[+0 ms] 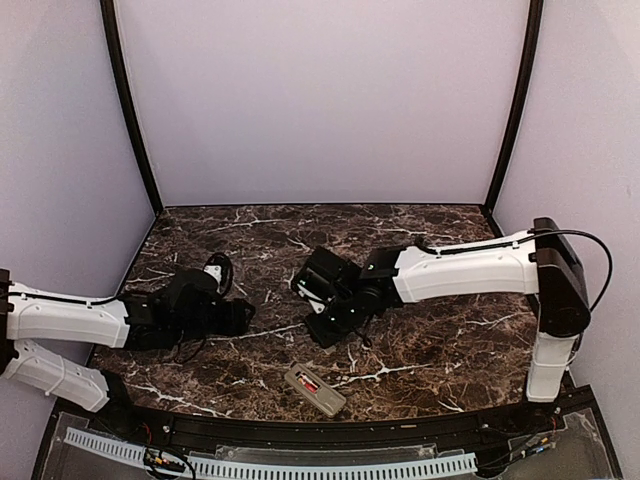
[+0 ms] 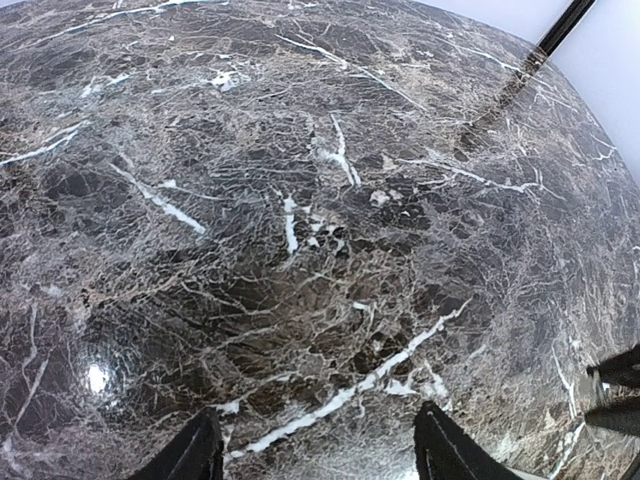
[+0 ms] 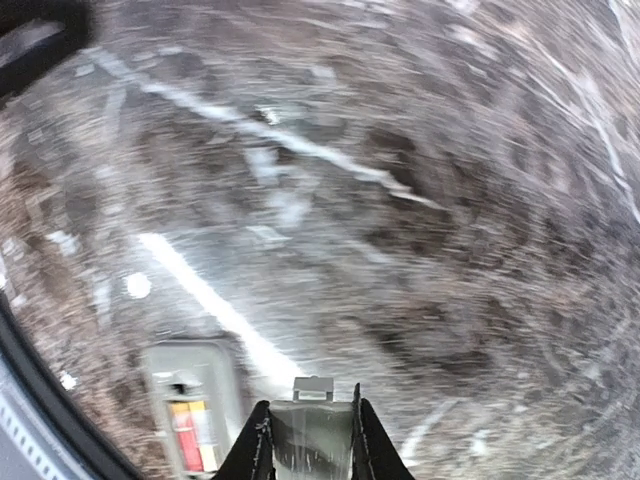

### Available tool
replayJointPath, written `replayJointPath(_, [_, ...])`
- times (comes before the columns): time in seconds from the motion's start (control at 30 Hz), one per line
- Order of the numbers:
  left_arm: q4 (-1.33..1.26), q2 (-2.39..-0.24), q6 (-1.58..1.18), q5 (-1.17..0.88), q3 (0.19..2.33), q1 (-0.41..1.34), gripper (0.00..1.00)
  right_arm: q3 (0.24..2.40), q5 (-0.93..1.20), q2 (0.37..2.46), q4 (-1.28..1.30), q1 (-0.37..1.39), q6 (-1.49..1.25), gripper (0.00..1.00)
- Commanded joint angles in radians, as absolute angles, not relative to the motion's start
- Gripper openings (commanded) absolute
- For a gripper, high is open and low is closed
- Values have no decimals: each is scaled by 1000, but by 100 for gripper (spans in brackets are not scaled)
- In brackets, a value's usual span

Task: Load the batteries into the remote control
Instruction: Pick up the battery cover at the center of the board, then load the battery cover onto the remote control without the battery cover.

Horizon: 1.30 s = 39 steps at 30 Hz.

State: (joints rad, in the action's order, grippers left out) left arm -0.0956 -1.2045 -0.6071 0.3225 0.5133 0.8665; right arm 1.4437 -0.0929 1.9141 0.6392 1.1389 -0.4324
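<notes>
Right wrist view: right claw [image 3: 310, 408] pinches grey cover [image 3: 312, 440] near remote control [image 3: 190, 400]; left claw [image 2: 318, 412] open.

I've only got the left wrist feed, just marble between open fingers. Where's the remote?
Observer: In the top view, the remote control lies back-up near the front edge of the table, about midway across.
Operator: Batteries in?
Observer: The right wrist view shows a red battery in its open compartment. I can't tell about a second.
Operator: Right gripper?
Observer: The right gripper is shut on a flat grey cover piece.
</notes>
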Motion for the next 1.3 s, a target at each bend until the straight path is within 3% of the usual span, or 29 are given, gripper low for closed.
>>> replayJointPath(0.0, [-117, -1159, -616, 352, 452, 860, 65, 1376, -73, 1883, 483, 1252, -399, 11])
replayJointPath(0.47, [-236, -1139, -650, 380, 338, 860, 63, 1258, -126, 1893, 270, 1355, -360, 10])
replayJointPath(1.27, [-267, -1201, -635, 375, 349, 859, 63, 1196, -234, 1893, 243, 1369, -401, 8])
